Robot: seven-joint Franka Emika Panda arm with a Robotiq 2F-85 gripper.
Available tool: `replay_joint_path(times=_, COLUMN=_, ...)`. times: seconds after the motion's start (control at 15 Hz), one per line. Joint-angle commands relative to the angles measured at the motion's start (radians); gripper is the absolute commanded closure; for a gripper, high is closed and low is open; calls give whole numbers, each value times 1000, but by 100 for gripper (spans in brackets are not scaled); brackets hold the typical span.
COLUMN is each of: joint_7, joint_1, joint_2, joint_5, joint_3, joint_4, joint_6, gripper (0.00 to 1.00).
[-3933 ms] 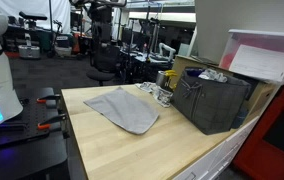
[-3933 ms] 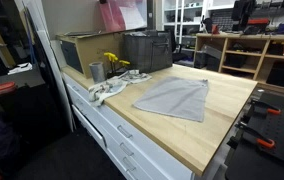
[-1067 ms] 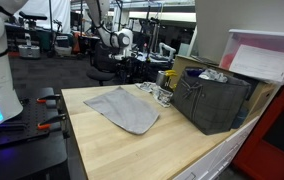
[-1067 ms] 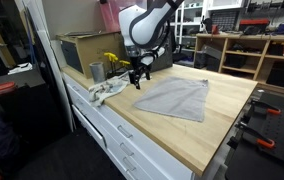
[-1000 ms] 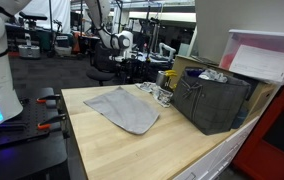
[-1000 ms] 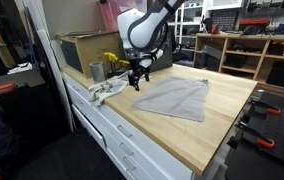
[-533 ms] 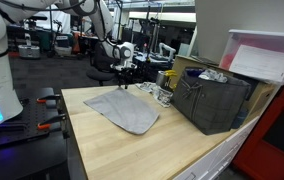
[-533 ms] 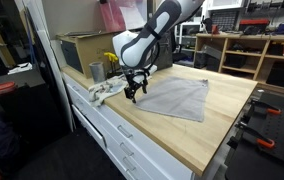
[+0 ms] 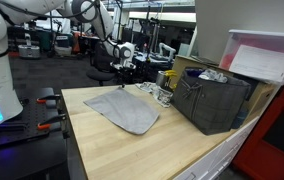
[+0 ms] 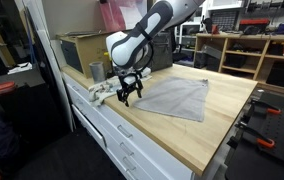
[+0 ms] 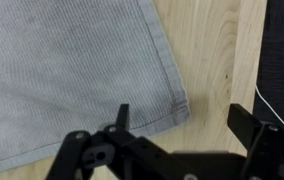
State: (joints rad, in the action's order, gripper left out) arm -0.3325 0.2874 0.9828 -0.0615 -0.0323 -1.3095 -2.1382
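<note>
Even, bright overhead light; soft shadows; wrist view perhaps slightly blurred; backgrounds soft.

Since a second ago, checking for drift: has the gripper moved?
Yes, the gripper has dropped toward the near corner of the grey cloth.

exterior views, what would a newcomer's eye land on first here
The white arm's gripper, jaws open, hangs over a corner of the grey cloth, near a table edge. The cloth lies spread flat on the light wooden table; the wrist view shows its hemmed corner between the open jaws. A dark crate stands at the back of the table.
</note>
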Motion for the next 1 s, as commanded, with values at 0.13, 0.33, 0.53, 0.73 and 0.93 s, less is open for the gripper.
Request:
replay_joint_path(times=0.13, joint_7=-57, joint_1=34, joint_2=84, joint_5=-25, joint_3=59, joint_4=80, joint_6=30, gripper=26)
replay_joint_path(times=0.33, joint_7=-87, joint_1=55, joint_2=62, joint_5=-40, joint_3=80, joint_4=81, joint_6=28, gripper=50)
replay_joint_path(times=0.53, joint_7=-123, joint_1=75, joint_2=23, joint_5=-53, joint_3=98, joint_4=70, joint_6=36, gripper=73)
replay_joint_path(times=0.73, joint_7=-161, joint_1=87, joint_2=-29, joint_5=-72, joint_3=117, joint_4=41, joint_6=66, gripper=94)
replay_joint_path(times=0.93, joint_7=-182, joint_1=87, joint_2=-52, joint_5=-69, joint_3=113, joint_4=32, joint_6=125, gripper=100)
